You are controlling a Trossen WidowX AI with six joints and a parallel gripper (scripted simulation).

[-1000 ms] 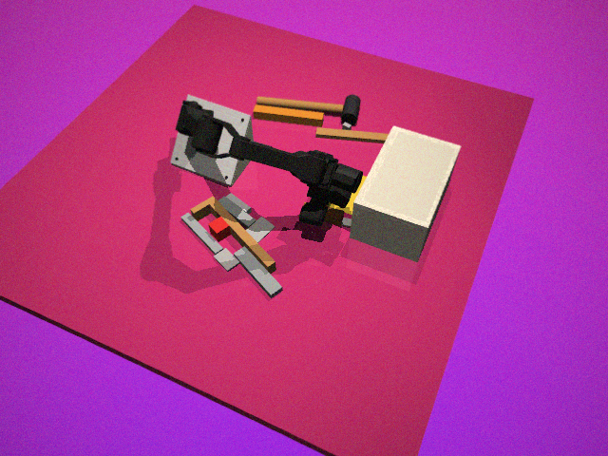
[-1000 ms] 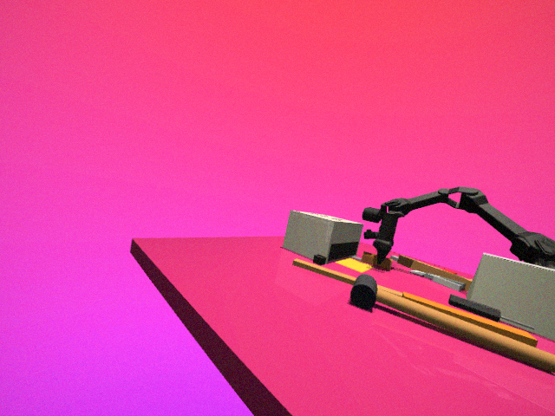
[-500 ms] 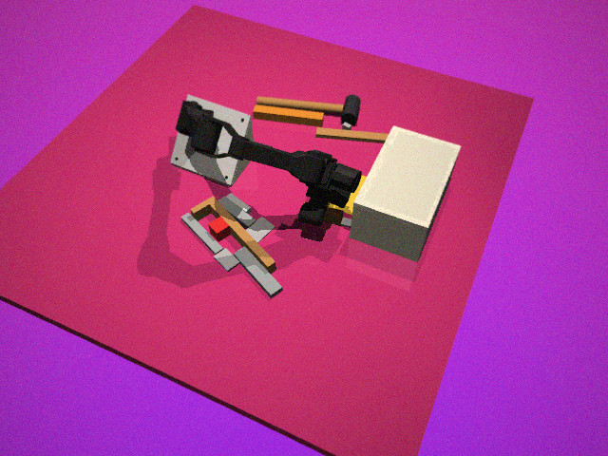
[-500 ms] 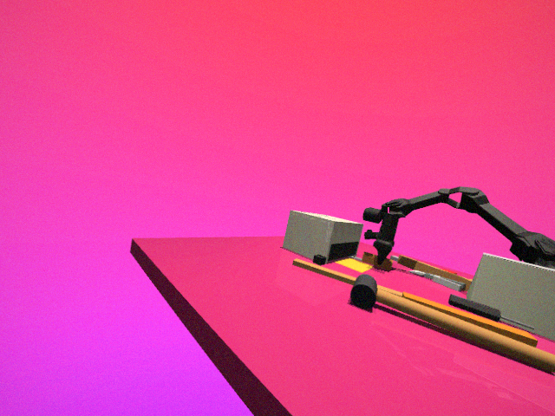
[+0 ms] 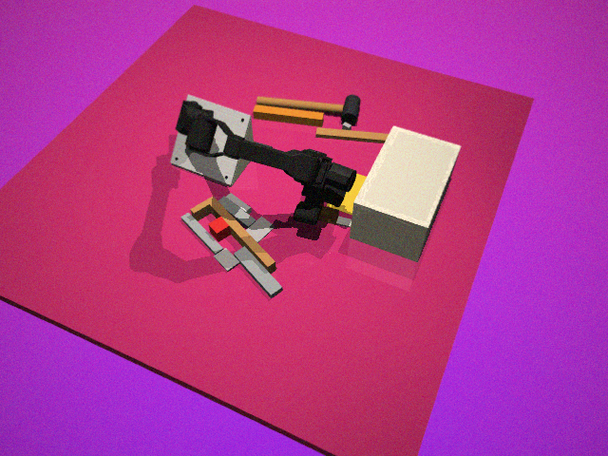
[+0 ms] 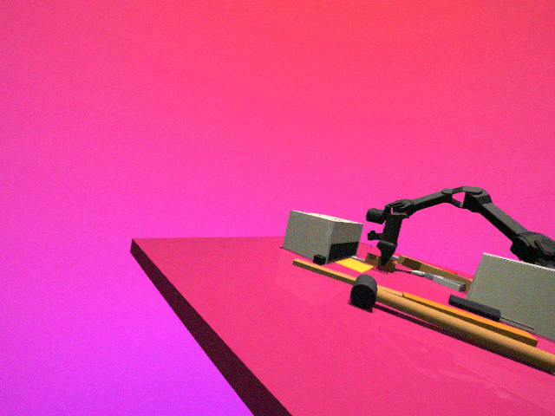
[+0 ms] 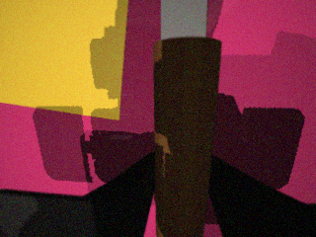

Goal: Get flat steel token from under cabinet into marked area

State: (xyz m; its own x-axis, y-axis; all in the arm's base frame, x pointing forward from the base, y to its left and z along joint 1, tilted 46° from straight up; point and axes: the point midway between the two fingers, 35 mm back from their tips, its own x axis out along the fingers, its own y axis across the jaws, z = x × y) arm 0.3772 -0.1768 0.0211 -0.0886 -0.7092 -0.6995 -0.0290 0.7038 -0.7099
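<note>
The pale cabinet [image 5: 409, 177] [image 6: 309, 235] stands at the far end of the arm's reach. The yellow marked area [image 5: 359, 183] [image 6: 355, 264] [image 7: 54, 54] lies in front of it, partly hidden by the arm in the top view. My gripper [image 6: 384, 263] [image 7: 180, 159] is shut on the brown handle [image 7: 188, 94] of a tool, low over the table beside the yellow area. The tool's flat grey blade [image 5: 343, 221] [image 7: 184, 19] points toward the cabinet; its far tip is hidden. I cannot make out the steel token in any view.
An L-shaped wooden bar [image 5: 242, 236], a red block [image 5: 219, 228] and several flat grey pieces lie near the arm's base. A mallet [image 5: 351, 108] [image 6: 363, 290], an orange bar [image 5: 288, 115] and a thin wooden stick [image 5: 351, 135] [image 6: 323, 270] lie on the other side.
</note>
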